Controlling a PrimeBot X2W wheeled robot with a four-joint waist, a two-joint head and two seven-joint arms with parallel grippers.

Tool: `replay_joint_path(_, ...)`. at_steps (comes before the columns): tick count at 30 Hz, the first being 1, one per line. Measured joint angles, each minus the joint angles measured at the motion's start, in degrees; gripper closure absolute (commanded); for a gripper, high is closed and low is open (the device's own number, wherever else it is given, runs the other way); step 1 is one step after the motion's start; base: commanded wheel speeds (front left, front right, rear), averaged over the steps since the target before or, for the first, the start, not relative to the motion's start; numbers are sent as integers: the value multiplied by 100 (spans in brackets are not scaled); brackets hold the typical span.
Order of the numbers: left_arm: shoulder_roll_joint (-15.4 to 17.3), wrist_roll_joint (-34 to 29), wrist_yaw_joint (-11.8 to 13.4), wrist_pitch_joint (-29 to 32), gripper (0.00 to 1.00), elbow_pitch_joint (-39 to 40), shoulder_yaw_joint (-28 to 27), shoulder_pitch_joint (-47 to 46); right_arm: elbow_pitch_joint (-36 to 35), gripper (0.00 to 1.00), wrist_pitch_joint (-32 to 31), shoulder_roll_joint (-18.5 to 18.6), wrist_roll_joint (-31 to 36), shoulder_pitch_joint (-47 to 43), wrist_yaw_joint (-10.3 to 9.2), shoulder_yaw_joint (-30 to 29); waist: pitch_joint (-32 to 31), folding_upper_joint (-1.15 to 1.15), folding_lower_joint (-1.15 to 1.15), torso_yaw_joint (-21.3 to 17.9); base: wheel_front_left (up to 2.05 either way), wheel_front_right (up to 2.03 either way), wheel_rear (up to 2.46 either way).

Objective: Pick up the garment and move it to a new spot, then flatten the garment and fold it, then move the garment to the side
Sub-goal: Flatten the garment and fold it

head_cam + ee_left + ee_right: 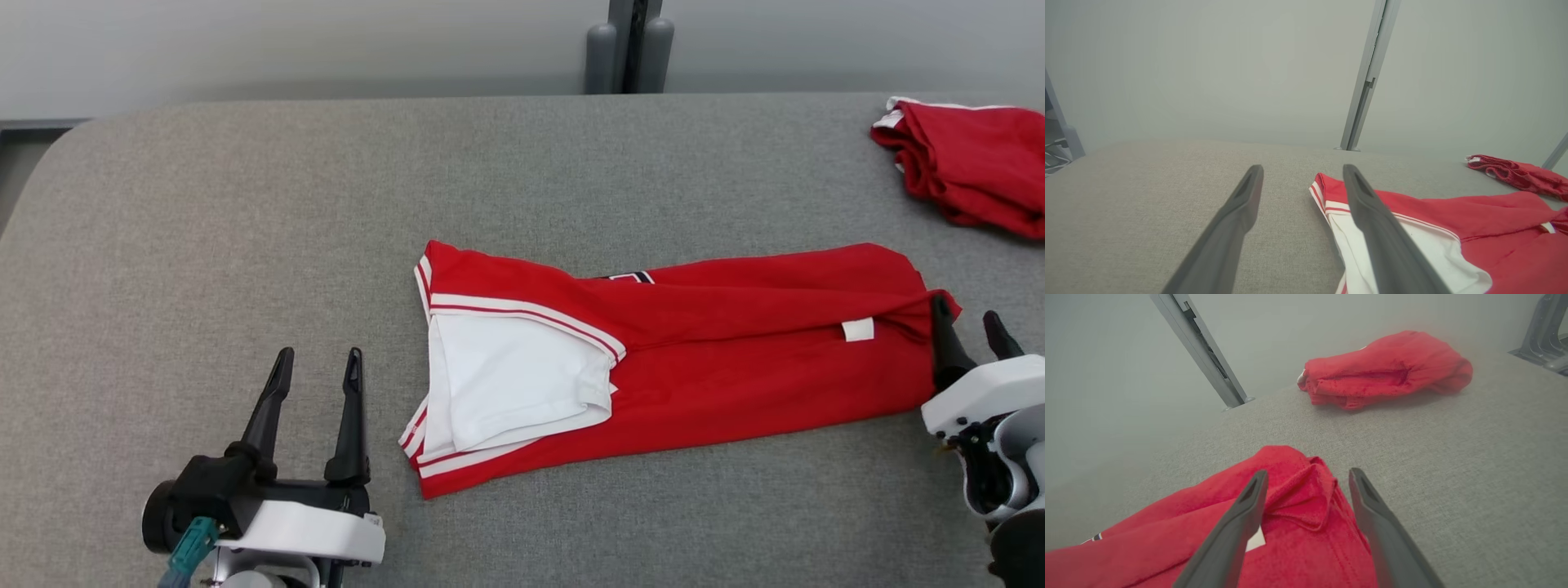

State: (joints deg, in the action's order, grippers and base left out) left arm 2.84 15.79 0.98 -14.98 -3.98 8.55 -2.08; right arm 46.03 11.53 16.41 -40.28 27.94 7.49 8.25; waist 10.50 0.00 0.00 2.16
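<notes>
Head view: the red garment (735, 351) lies folded lengthwise on the desk (245, 204). Left wrist view: the left gripper (1303, 168), fingers wide and empty, sits beside its white-lined end. Right wrist view: the right gripper (1308, 473), fingers wide, straddles its bunched corner (gripping nothing), a red heap (1384, 367) beyond.

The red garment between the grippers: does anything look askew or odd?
Yes. The folded garment lies slanted, its white inner side is turned out at the left end, and its right end is bunched near the open right gripper.
</notes>
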Motion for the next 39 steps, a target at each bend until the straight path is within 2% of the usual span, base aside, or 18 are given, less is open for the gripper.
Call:
replay_joint_path(7,-1,-37,-43,0,0,0,82,-240,848,0,-199,37,-63,517,0,-57,437,0,0,98,0,0,0)
replay_joint_path(12,-3,-109,-68,0,0,-20,113,-352,1136,0,-334,-4,-168,732,0,35,630,0,0,109,0,0,0)
replay_joint_path(13,-1,-110,-68,0,0,-25,113,-365,1187,9,-360,-11,-183,776,0,67,649,0,0,104,0,0,0)
replay_joint_path(15,-1,-118,-77,0,0,-37,111,-423,1213,75,-405,-19,-219,818,0,149,667,0,0,84,0,0,0)
replay_joint_path(16,-1,-119,-81,0,0,-42,110,-436,1210,85,-427,-23,-240,828,0,191,669,0,0,75,0,0,0)
replay_joint_path(17,-4,-119,-92,0,0,-55,112,-437,1210,100,-432,-29,-271,831,0,224,666,0,0,67,0,0,0)
replay_joint_path(23,-3,-125,-92,0,0,-90,119,-442,1124,100,-325,22,-471,778,3,359,574,0,0,50,0,0,0)
replay_joint_path(31,-3,-115,-91,0,0,-113,119,-426,971,100,-224,397,-644,703,2,428,398,0,0,5,0,0,0)
replay_joint_path(35,-2,-107,-87,0,0,-114,134,-421,490,100,-408,379,-880,664,0,549,330,0,0,9,0,0,0)
replay_joint_path(39,-3,-59,-56,0,0,-125,154,-411,-307,100,-703,348,-1263,407,0,662,256,0,0,38,0,0,0)
